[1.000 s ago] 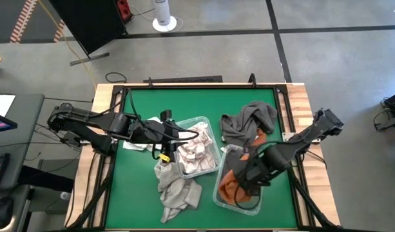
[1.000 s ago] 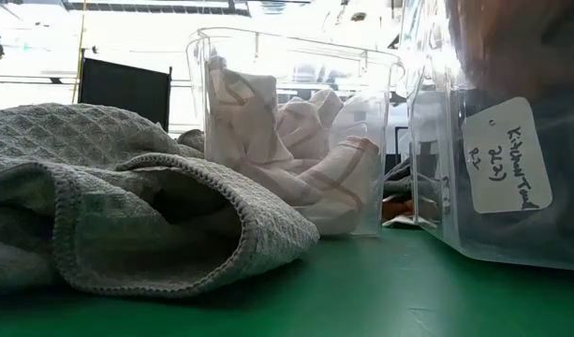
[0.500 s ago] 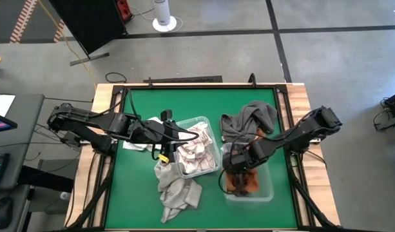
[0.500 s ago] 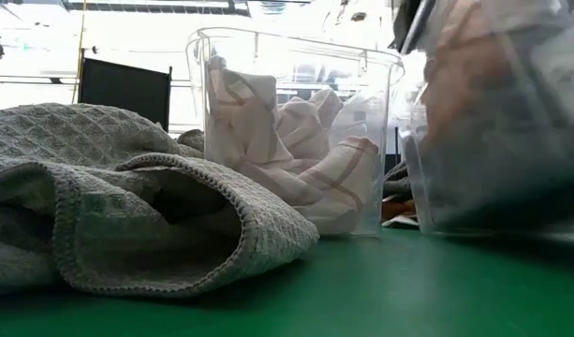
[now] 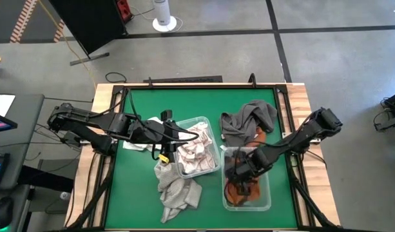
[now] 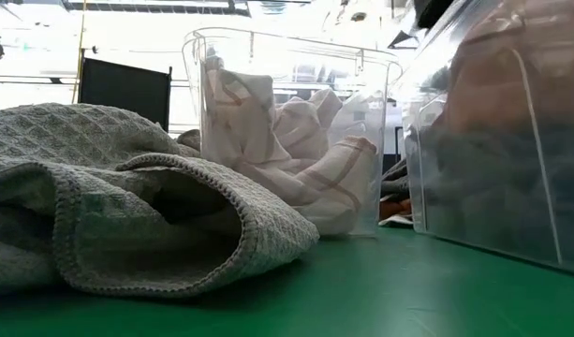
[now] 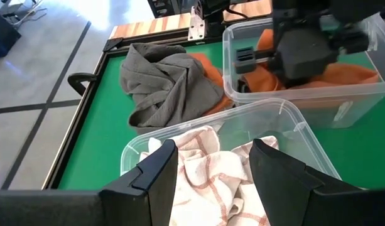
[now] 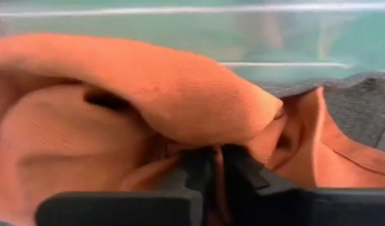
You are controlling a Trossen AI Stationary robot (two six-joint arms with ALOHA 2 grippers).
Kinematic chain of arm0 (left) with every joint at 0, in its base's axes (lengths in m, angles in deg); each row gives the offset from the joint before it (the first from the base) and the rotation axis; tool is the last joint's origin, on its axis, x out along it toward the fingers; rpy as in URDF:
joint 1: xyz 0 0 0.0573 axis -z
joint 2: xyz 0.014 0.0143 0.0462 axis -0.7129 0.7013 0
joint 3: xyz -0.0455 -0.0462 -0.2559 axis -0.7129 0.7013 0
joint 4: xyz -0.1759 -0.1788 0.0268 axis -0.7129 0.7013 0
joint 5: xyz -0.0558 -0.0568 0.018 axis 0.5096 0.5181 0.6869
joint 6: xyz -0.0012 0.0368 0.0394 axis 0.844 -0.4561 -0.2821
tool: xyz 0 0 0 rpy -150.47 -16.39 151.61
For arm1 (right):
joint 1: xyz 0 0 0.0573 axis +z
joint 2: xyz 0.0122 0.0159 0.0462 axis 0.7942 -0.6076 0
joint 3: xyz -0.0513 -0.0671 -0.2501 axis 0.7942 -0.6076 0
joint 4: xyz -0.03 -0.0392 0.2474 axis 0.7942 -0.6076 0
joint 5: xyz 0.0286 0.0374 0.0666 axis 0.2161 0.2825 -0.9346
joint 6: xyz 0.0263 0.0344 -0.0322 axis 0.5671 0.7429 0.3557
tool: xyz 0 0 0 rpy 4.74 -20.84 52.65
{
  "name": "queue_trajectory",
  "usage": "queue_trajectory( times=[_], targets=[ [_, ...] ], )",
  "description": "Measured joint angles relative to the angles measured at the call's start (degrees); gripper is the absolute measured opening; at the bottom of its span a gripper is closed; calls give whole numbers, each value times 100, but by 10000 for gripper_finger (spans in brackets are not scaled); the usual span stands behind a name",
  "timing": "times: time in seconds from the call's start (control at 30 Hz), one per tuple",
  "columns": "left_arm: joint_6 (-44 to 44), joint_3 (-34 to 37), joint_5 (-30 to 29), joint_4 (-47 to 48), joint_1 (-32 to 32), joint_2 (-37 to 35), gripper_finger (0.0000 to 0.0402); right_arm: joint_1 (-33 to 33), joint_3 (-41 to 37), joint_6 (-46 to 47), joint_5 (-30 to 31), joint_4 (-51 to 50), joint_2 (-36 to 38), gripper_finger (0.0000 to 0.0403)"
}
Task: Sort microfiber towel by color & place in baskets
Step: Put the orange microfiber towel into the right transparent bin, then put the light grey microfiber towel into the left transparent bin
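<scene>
Orange towel point(image 5: 242, 190) lies bunched inside the right basket point(image 5: 267, 201); soft, light, floppy, so likely best pinched at a raised fold. Right gripper point(image 5: 241, 175) reaches down into that basket, fingers narrow and pinching an orange fold. Left gripper point(image 7: 212, 164) hovers over the other basket point(image 7: 291, 120) of white checked towels, fingers apart and empty.

we see even overhead light, soft shadows; the low view glares white behind, and the orange towel point(image 8: 148, 94) blurs close.
</scene>
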Motion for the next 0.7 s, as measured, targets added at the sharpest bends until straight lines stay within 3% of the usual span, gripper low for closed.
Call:
queue_trajectory(
  times=[0.27, 0.43, 0.7],
  targets=[
    [10, 0, -1, -9, 0, 0, 187, 231, 167, 28, -4, -276, 19, 177],
    [36, 1, -2, -5, 0, 0, 187, 152, 1045, 214, -62, -1900, 42, 251],
    [12, 1, 0, -4, 0, 0, 187, 327, 2537, -117, 638, -2909, 57, 270]
  ],
)
